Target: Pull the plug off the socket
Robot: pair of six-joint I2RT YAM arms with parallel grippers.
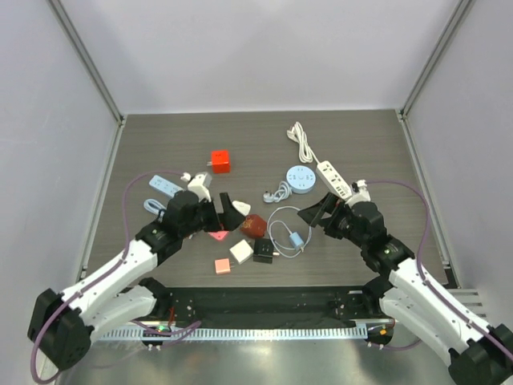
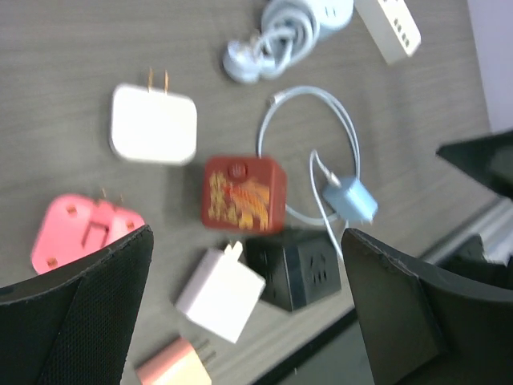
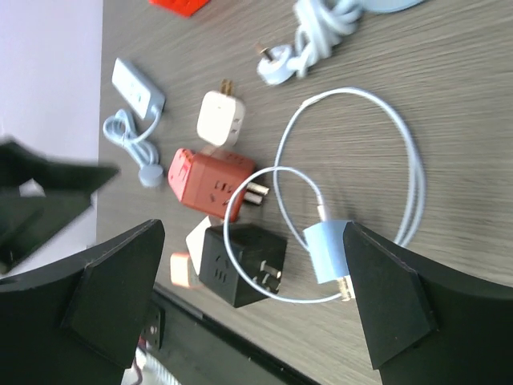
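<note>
Both arms bend inward mid-frame; left pincer (image 1: 224,215) and right pincer (image 1: 321,218) gape released, empty, flanking the glossy dark-red plastic cube socket (image 1: 254,225).

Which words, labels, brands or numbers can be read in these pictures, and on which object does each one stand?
None can be read.
The dark red cube bears gold markings, but they are too blurred to tell letters from decoration.

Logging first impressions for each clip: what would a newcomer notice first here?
The dark red cube socket at mid-table, among small chargers and a black cube socket, catches the eye first. The left gripper and right gripper both hang open above that cluster, holding nothing. A bright orange-red cube sits farther back.
</note>
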